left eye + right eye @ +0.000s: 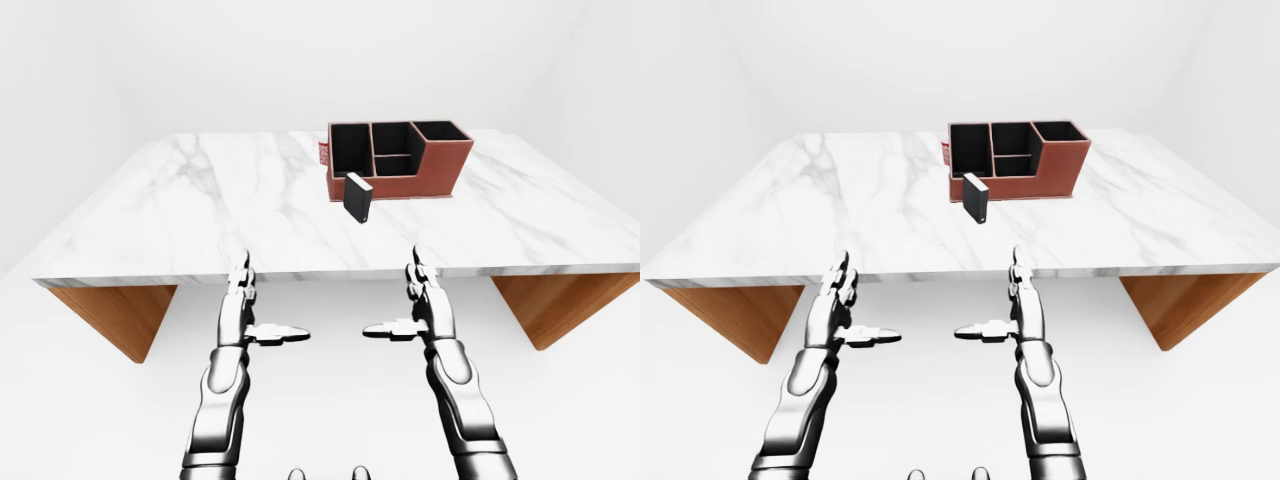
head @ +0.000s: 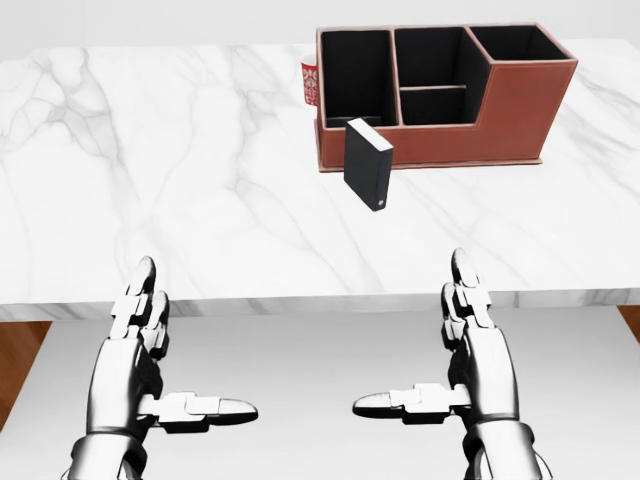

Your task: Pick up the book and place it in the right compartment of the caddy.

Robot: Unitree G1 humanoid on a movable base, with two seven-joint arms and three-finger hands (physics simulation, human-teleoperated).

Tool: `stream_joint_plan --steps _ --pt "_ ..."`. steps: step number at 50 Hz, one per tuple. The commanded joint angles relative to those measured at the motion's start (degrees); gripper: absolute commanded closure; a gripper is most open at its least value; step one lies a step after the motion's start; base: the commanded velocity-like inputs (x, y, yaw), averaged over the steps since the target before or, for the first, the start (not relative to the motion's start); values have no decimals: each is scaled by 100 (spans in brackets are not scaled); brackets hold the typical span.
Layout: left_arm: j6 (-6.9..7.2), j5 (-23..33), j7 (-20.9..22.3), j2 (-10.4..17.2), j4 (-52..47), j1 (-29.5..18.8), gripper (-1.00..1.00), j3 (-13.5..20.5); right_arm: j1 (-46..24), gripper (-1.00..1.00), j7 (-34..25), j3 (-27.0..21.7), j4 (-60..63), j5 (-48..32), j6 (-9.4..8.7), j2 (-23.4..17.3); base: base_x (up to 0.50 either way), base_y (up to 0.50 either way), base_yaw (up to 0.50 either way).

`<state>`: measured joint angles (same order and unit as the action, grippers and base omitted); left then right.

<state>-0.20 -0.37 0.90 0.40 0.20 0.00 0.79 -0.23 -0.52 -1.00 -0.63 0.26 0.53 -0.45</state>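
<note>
The book (image 2: 367, 164), black and closed, stands upright on the marble worktop (image 2: 180, 180), turned at an angle, just beside the near wall of the caddy (image 2: 500, 115) below its left compartment; whether the two touch cannot be told. The caddy is reddish-brown with a black lining, sits toward the far edge of the worktop to the right of the middle, and shows a tall left compartment, two smaller middle ones, and a right compartment set higher at the right end. A small red-and-white patterned object (image 2: 309, 84) peeks out at the caddy's left wall, mostly hidden.

Both hands hang off the worktop, below its near edge in the head view, well apart from the book. The left hand (image 2: 150, 360) has its fingers spread and pointing up toward the edge with the thumb stretched inward, gripping nothing. The right hand (image 2: 460, 350) mirrors it, fingers apart, thumb pointing inward, also bare. In the eye views the worktop's wooden supports (image 1: 115, 315) show under its left and right ends.
</note>
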Motion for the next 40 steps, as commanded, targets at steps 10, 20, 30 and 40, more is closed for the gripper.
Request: stream_joint_plan --steps 10,20,30,40 --pt "-27 -69 127 65 62 -19 -100 137 -30 -100 -119 -117 -153 3 184 -68 0 0 0" --pt "-75 -88 117 75 165 -60 -100 162 -53 -100 -81 -115 -224 -9 141 -64 0 0 0" --pt "-38 -103 129 68 113 -39 -100 142 -19 -100 -118 -93 -137 13 65 -63 0 0 0" --pt "-19 -113 150 60 62 -12 -100 131 1 -100 -180 -88 -104 53 8 -60 0 -6 0"
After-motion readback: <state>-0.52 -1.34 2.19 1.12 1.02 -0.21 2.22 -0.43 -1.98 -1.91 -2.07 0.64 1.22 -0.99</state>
